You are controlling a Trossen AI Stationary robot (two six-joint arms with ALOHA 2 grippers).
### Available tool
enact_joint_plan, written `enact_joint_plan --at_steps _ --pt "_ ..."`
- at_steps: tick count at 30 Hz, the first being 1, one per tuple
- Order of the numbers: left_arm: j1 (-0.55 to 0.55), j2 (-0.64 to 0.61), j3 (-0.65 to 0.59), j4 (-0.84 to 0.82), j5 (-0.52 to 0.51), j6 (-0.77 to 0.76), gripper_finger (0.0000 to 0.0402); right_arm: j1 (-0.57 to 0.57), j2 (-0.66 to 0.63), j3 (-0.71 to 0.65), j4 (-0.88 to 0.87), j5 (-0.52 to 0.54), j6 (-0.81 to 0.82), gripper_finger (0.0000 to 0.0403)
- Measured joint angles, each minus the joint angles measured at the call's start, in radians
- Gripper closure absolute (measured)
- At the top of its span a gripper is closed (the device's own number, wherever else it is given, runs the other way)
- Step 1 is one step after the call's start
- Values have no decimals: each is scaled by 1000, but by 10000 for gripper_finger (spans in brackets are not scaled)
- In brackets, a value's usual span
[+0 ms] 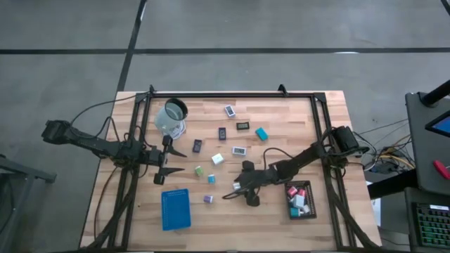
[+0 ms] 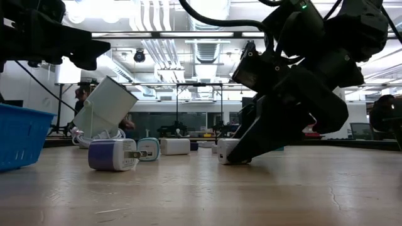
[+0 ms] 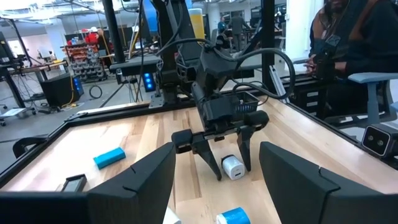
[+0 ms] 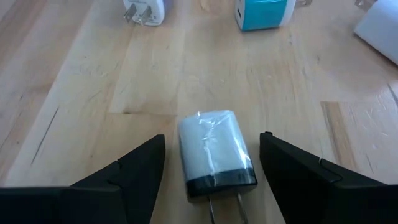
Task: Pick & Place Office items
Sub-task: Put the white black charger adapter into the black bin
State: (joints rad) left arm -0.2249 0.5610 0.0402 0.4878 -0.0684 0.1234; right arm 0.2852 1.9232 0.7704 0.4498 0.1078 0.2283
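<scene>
My right gripper (image 1: 241, 191) is open, low over the table's near middle. Its fingers stand on either side of a white charger block (image 4: 214, 155) with a dark pronged end, which lies flat on the wood; a gap shows on both sides. The left wrist view shows the same block (image 3: 232, 167) between those fingers. My left gripper (image 1: 179, 161) is open and hovers at the table's left, beside the clear cup (image 1: 171, 117). Other office items lie scattered: a purple block (image 1: 208, 199), a teal block (image 1: 261, 133), a green one (image 1: 200, 170), and flat dark and white rectangles (image 1: 239, 150).
A blue tray (image 1: 176, 209) sits near the near edge on the left. A black tray (image 1: 310, 191) at the right holds several pieces. The cup leans tilted in the low view (image 2: 105, 107). A dark frame (image 1: 232, 94) rings the table. A person sits beyond the table (image 3: 354, 43).
</scene>
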Motion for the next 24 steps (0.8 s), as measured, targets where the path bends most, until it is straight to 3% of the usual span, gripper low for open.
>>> enact_joint_plan --at_steps 12,24 --pt "0 0 0 -3 0 0 164 -2 -3 0 -9 0 0 159" --pt "0 1 0 -3 0 0 164 -10 -24 -3 -29 23 -1 222"
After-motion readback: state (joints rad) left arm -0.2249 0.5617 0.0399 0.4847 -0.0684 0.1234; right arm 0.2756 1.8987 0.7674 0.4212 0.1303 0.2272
